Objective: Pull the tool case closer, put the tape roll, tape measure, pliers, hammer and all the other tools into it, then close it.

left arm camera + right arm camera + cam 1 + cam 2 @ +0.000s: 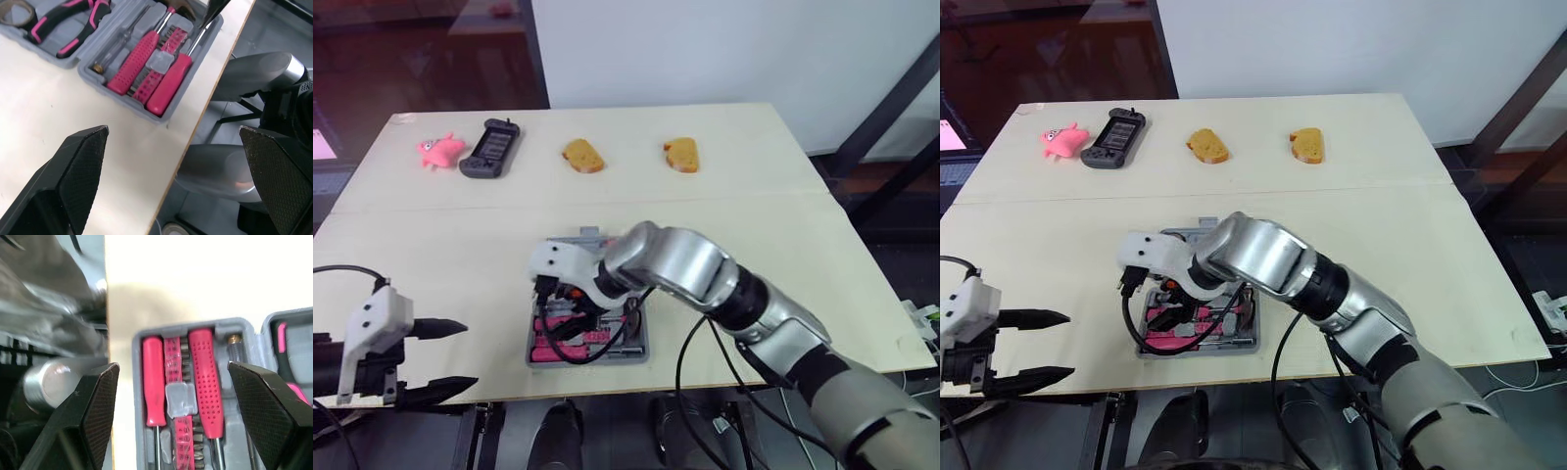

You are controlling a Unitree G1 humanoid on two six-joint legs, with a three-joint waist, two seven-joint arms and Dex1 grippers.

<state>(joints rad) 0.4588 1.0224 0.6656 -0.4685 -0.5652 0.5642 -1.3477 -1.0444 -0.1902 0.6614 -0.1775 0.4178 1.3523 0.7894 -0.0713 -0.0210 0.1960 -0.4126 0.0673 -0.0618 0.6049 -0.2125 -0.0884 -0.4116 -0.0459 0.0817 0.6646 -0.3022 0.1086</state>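
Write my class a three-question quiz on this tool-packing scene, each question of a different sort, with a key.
1. True or false: the tool case near the front edge of the table is closed.
2. How many bread slices lie on the far side of the table? A one, B two, C four.
3. Fill in: the right gripper, above the case, has its fingers ____.
Key: 1 false; 2 B; 3 open.
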